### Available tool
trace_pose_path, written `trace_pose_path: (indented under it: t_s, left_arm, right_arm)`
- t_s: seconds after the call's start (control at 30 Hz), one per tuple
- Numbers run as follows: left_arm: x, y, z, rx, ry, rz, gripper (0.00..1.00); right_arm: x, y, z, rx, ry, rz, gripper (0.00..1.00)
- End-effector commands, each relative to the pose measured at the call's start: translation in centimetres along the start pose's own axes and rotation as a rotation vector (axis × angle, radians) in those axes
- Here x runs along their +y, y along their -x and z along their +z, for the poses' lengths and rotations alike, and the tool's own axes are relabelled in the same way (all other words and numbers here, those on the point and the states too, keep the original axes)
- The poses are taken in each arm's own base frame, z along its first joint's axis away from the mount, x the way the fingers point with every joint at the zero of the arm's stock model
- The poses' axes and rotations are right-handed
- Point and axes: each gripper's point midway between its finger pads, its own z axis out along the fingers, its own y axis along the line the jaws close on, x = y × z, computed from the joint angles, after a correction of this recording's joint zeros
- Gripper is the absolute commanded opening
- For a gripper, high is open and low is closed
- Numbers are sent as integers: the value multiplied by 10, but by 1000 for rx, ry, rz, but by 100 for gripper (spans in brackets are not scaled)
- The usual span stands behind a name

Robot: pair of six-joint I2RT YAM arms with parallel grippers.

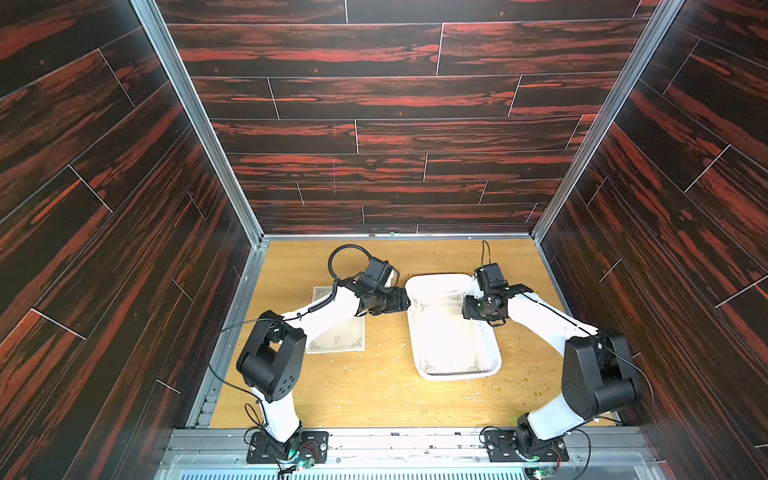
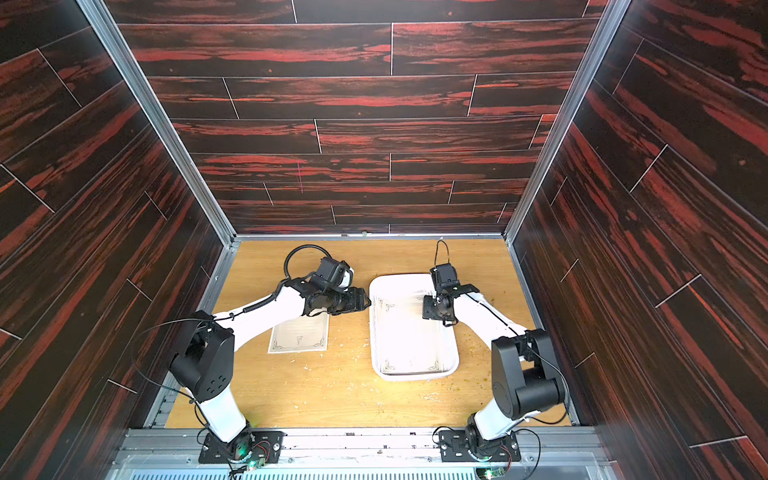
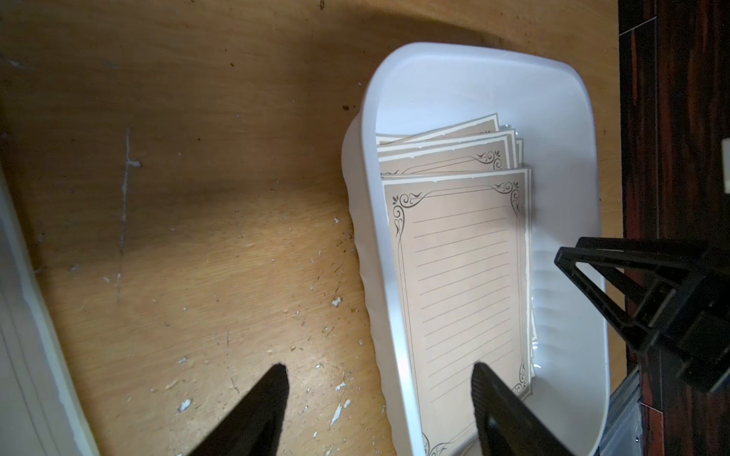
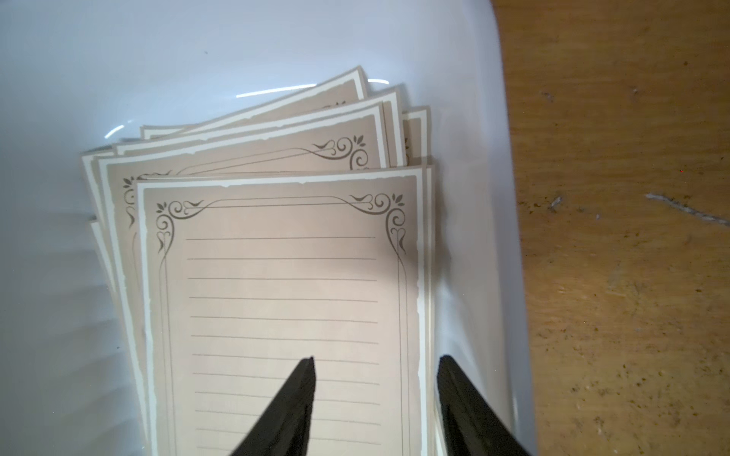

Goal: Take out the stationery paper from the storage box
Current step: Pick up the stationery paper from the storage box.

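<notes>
**Status.** The storage box (image 1: 457, 376), a shallow white plastic tray with rounded corners, stands on the scuffed wooden table (image 1: 374, 399). Inside it lies the stationery paper (image 4: 282, 296): thin cream rectangular sheets with dark corner flourishes, fanned into a loose stack. One more such sheet (image 2: 299, 336) lies flat on the table outside the box, on the left arm's side, partly under that arm.

**Pincers.** The right gripper (image 4: 377, 358) is inside the box with its jaws apart. One finger is over the top sheet and the other is by the stack's long edge, next to the box wall. Nothing is clamped. The left gripper (image 3: 378, 367) also has its jaws apart and straddles the opposite long rim of the box. Contact with the rim cannot be confirmed.

**Hazards.**
- Because the sheets are fanned and thin, a pinch at the edge may lift several at once, or crease the top one.
- A finger pressed against the box wall may slide or tilt the light tray.
- If the top sheet lies flat, the finger may skid across it.

**Markings.** No brand or label is visible. The sheets carry only ruled lines and ornament. A small dark mark on the sheet outside the box is too small to read.
</notes>
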Motion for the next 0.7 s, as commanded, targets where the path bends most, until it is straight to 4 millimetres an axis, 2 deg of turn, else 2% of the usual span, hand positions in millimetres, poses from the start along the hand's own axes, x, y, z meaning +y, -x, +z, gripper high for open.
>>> trace_pose_path:
  t_s: [0.0, 0.27, 0.67]
  left_arm:
    - [-3, -6, 0, 38, 1, 9, 75]
    - [-4, -8, 3, 57, -1, 13, 75]
    - [-5, -7, 7, 66, -4, 20, 75]
  right_arm:
    - [-3, -4, 12, 26, -6, 21, 54]
    - [-6, -12, 33, 65, -25, 38, 63]
    - [5, -19, 47, 107, 34, 54, 63]
